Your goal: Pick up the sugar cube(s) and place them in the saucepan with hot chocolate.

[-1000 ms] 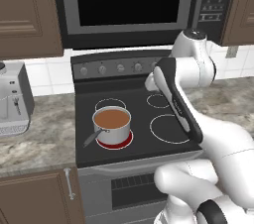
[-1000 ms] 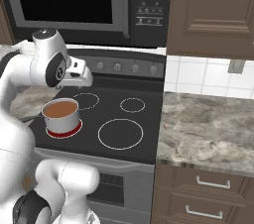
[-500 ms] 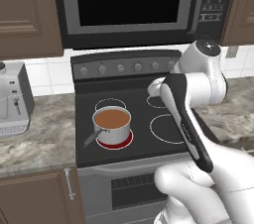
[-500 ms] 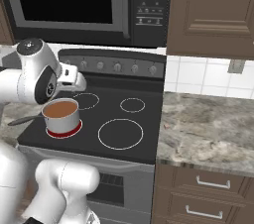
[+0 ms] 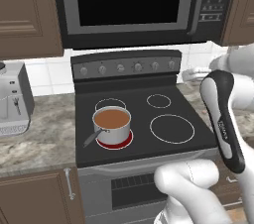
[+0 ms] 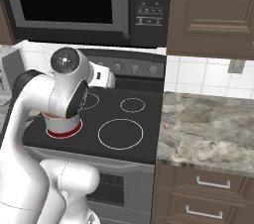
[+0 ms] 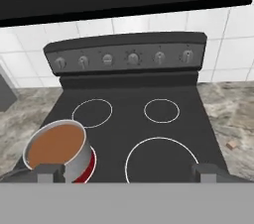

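Sugar cube (image 7: 231, 144) on counter, beyond pincer (image 7: 126, 171), right fingertip (image 7: 208, 171) nearest

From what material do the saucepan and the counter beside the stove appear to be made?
The saucepan looks like polished steel: grey, shiny straight wall, thin grey handle. The counter looks like stone, perhaps granite: mottled grey-brown pattern with a smooth surface, though the rendering leaves this open.

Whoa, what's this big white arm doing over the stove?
It's meant to drop sugar cubes into the saucepan of hot chocolate, which sits on the front-left burner, glowing red. Nothing is held yet: the end effector hangs open over the stove's front edge. A small tan lump, possibly a sugar cube, lies on the counter right of the stove.
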You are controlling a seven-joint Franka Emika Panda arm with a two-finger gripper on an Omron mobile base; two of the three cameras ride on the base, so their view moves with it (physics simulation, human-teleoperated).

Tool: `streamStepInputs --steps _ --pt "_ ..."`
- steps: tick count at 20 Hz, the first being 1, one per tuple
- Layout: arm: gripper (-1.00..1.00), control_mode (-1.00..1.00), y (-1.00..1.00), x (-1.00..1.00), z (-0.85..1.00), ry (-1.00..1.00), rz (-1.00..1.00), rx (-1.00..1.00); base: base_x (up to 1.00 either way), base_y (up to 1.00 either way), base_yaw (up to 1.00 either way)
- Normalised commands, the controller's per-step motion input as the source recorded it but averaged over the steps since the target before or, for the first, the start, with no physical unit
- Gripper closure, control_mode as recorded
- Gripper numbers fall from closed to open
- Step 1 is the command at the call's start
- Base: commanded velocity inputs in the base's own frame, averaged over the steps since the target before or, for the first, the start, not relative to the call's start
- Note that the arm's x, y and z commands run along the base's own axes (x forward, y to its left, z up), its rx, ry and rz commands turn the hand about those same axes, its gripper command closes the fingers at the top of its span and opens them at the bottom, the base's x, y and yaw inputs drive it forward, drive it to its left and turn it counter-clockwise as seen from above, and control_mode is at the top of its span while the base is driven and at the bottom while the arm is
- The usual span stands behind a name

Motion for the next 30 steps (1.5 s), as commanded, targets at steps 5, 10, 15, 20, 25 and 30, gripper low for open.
streamStepInputs --steps 5,10,15,20,25,30 --pt "-1.0 -1.0 -1.0 -0.06 -0.05 -0.11 -0.02 0.21 0.0 0.0 0.0" --pt "-1.0 -1.0 -0.97 -0.09 -0.27 0.0 0.0 0.16 0.0 0.0 0.0" --pt "-1.0 -1.0 0.12 -0.3 0.0 0.02 -0.05 -0.12 0.0 0.0 0.0" --pt "-1.0 -1.0 0.31 -0.01 0.26 0.09 -0.02 -0.22 0.0 0.0 0.0" --pt "-1.0 -1.0 0.01 0.21 -0.03 0.31 0.0 -0.23 0.0 0.0 0.0" --pt "-1.0 -1.0 -0.41 0.43 -0.26 0.22 0.0 -0.11 0.0 0.0 0.0"
